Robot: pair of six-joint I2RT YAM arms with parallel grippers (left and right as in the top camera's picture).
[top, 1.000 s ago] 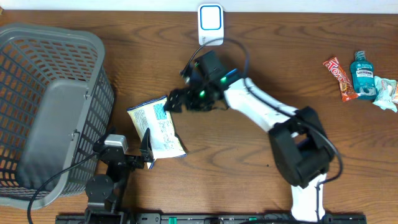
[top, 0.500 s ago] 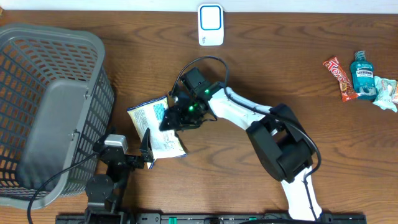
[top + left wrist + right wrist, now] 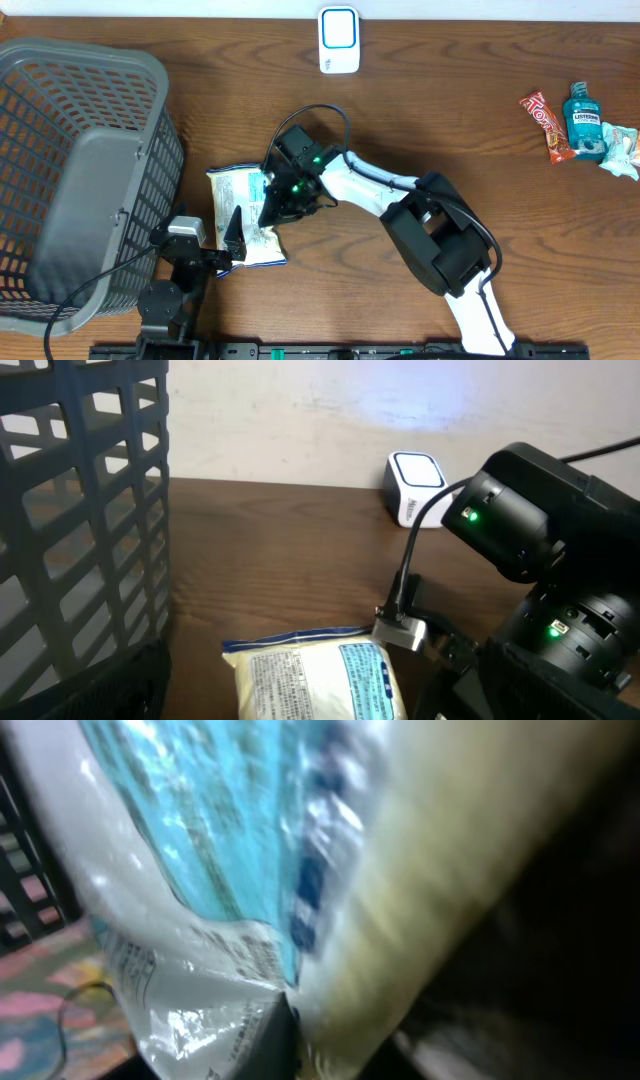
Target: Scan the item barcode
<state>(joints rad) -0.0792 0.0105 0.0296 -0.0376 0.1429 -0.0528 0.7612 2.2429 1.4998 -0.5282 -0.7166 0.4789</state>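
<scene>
The item is a yellow and white snack bag (image 3: 243, 200) with a blue label, lying on the wooden table left of centre. My right gripper (image 3: 273, 207) is shut on the bag's right edge. In the right wrist view the bag (image 3: 250, 850) fills the frame, blurred, with one dark fingertip (image 3: 266, 1040) pressed against it. My left gripper (image 3: 232, 235) stands open at the bag's lower left, apart from it. The left wrist view shows the bag (image 3: 320, 680) just ahead, printed side up. The white barcode scanner (image 3: 339, 40) stands at the table's back edge. No barcode is discernible.
A large grey mesh basket (image 3: 80, 180) fills the left side. At the far right lie a red candy bar (image 3: 545, 125), a teal mouthwash bottle (image 3: 583, 120) and a small packet (image 3: 622, 150). The right arm (image 3: 540, 560) looms right of the bag.
My right gripper has travelled down and back toward me onto the bag and shut on it. The bag has shifted and turned slightly. The left arm has not moved.
</scene>
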